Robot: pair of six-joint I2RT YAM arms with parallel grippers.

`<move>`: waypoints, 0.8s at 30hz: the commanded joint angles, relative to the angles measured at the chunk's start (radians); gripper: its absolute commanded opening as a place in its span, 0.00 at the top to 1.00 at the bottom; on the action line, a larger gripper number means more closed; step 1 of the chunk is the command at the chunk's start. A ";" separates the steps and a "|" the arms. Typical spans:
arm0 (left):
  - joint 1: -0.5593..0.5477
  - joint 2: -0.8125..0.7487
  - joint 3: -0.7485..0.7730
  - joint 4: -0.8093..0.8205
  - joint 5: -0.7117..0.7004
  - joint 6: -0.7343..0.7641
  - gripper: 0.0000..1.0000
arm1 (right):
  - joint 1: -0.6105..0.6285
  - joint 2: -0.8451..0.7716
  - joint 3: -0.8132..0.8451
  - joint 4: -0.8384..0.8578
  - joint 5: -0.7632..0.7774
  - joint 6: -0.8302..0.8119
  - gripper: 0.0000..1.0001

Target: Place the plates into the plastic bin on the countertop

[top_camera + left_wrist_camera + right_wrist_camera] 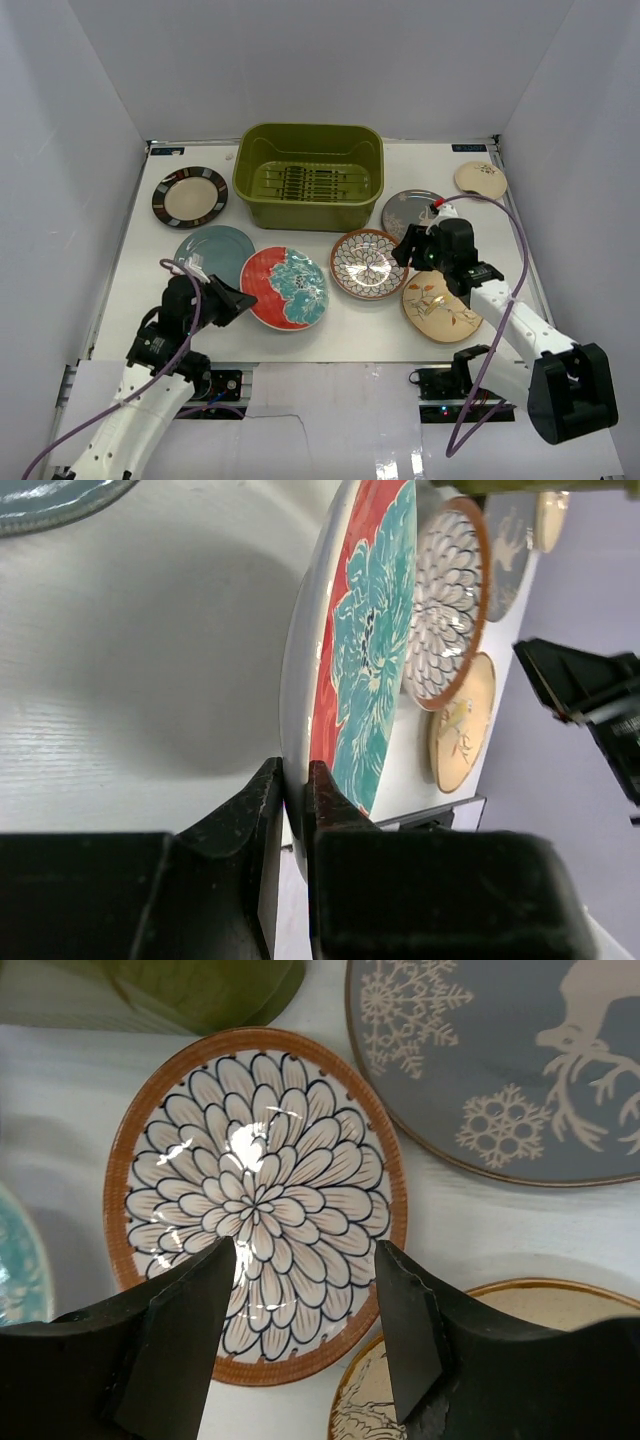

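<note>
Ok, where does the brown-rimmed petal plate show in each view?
Top external: petal plate centre, right of the red flower plate.
Left wrist: petal plate upper right, beyond the red flower plate.
Right wrist: petal plate centre-left, filling the view.
Shared landmark: grey deer plate beside it in all three.

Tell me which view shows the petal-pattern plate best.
The right wrist view: the petal-pattern plate appears large, from above, each petal sharp. The top view shows it whole but small; the left wrist view shows it obliquely, foreshortened.
</note>
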 commanded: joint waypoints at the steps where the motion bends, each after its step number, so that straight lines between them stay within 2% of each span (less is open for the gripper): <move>1: -0.003 -0.045 0.138 0.060 0.085 0.035 1.00 | -0.015 0.062 0.078 -0.024 0.099 -0.093 0.36; 6: -0.001 -0.066 0.231 0.080 0.115 0.071 1.00 | -0.113 0.159 0.097 -0.017 0.018 -0.129 0.33; 12: -0.003 -0.016 0.284 0.322 0.108 0.065 1.00 | -0.154 0.262 0.115 -0.001 -0.159 -0.173 0.31; 15: -0.004 0.098 0.311 0.474 0.108 0.060 1.00 | -0.154 0.303 0.109 0.017 -0.208 -0.162 0.33; 20: -0.004 0.348 0.437 0.612 0.063 0.095 1.00 | -0.154 0.349 0.087 0.118 -0.270 -0.133 0.38; 24: -0.003 0.562 0.619 0.663 0.040 0.130 1.00 | -0.153 0.381 0.057 0.169 -0.309 -0.107 0.42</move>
